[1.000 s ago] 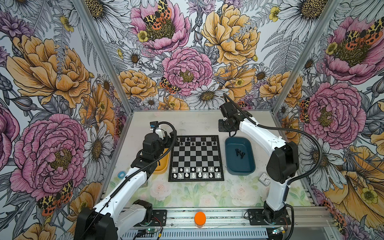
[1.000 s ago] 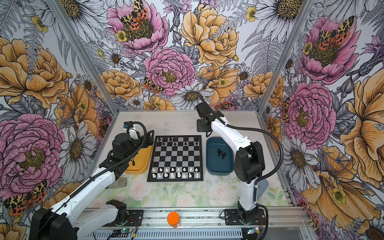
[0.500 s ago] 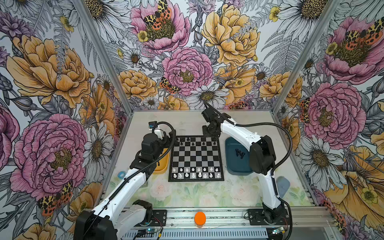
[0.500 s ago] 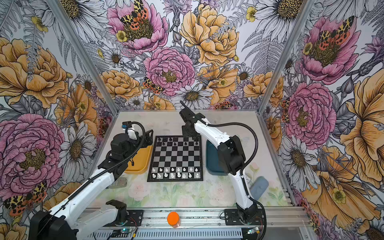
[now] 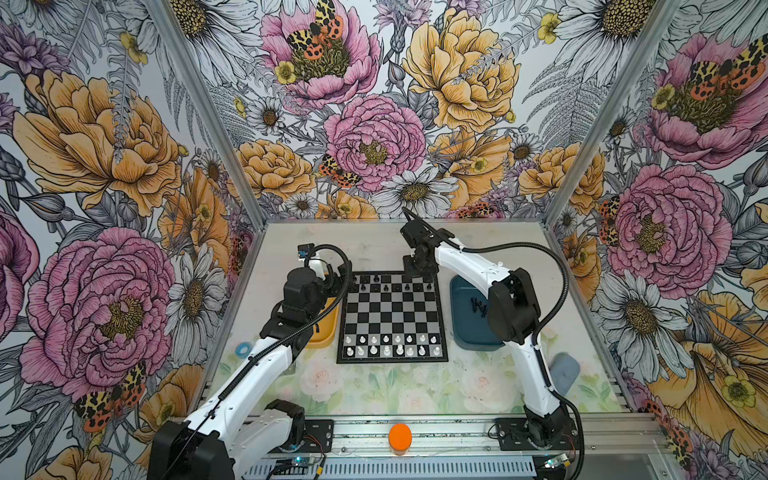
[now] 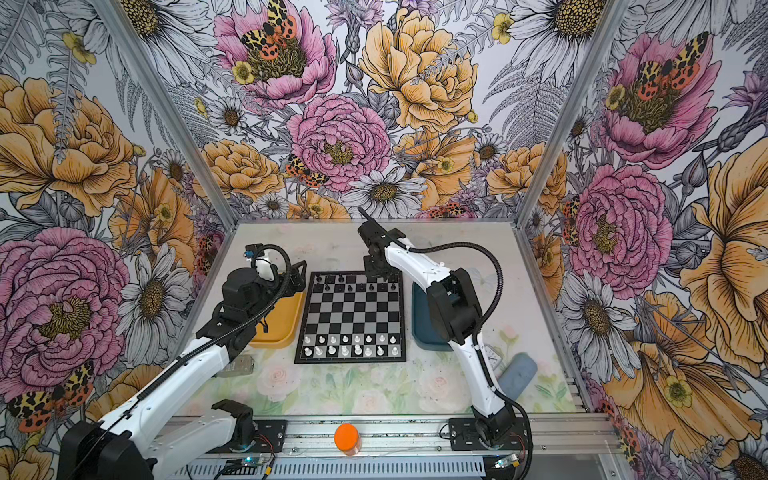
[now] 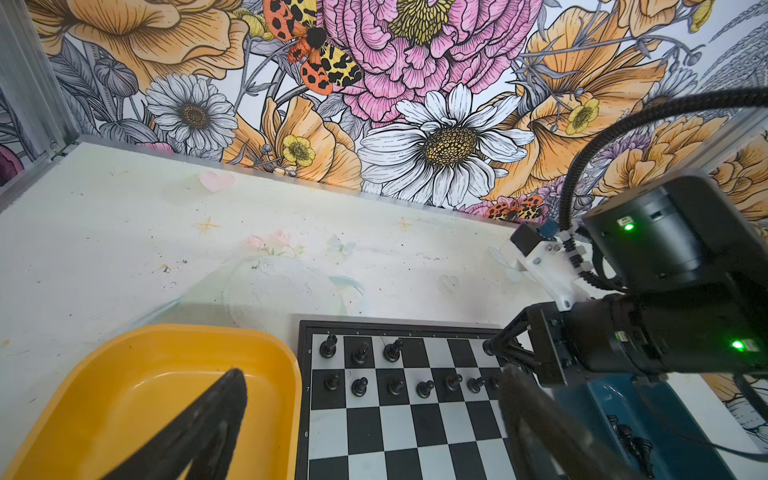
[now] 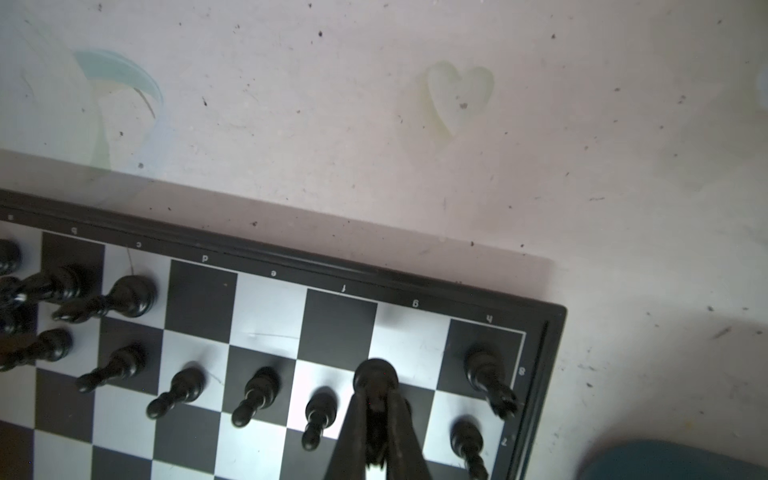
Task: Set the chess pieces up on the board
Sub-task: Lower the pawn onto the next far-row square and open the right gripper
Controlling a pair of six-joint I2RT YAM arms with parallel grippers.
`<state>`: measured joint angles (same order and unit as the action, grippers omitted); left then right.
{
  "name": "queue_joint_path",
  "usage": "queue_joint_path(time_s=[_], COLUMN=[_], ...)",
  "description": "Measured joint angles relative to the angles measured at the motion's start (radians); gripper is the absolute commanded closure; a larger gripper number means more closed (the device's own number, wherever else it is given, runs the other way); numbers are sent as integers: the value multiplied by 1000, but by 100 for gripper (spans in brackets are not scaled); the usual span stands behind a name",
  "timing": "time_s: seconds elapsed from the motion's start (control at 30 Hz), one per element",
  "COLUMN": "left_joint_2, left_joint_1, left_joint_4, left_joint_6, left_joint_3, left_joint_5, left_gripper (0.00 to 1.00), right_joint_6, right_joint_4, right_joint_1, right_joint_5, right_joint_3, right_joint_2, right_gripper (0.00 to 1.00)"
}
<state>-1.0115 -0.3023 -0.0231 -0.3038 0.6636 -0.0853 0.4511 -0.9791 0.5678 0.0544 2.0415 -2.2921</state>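
Centrally, the right gripper (image 8: 376,419) is clamped tight on a single black chessman (image 8: 375,374). Its fingers (image 8: 353,432) pinch the upper part of the piece, so the round base projects past the tips. Whether that base touches the surface cannot be told.

Directly under the gripper lies a far corner of the board (image 8: 291,268), in the file marked g, about where the last two ranks meet. Other chess pieces (image 8: 257,392) stand just beside the gripper. A row of pawns runs away from it along the second-last rank, and one taller figure (image 8: 486,374) occupies the corner square next to it. Along the last rank the squares marked d, e and f are bare, and more tall figures stand beyond them.

In both top views a blue tray (image 5: 463,299) sits just beside the board, back from the gripper toward its arm's base, with a few loose black pieces (image 5: 478,307) in it. White chessmen (image 5: 392,345) fill the two ranks at the board's opposite end, well apart from the gripper.

Across the board from the right gripper, the left gripper (image 7: 372,376) holds nothing and its jaws are spread wide. One of its fingers (image 7: 199,424) is over the yellow tray (image 7: 124,365) and the other is over the board's edge. The pale table (image 8: 374,124) surrounds everything.
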Motion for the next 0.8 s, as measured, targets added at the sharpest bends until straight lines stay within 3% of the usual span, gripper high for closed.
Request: queue_joint_path(time_s=[0.8], left_joint_2=[0], left_joint_1=[0], left_joint_4=[0], left_joint_6=[0], left_joint_3=[0], left_joint_5=[0], left_gripper=[4], right_joint_6=[-5], right_joint_4=[-16], right_joint_1=[-26], right_joint_5=[3], right_joint_3=[11], right_joint_2=[-40], right_gripper=[100])
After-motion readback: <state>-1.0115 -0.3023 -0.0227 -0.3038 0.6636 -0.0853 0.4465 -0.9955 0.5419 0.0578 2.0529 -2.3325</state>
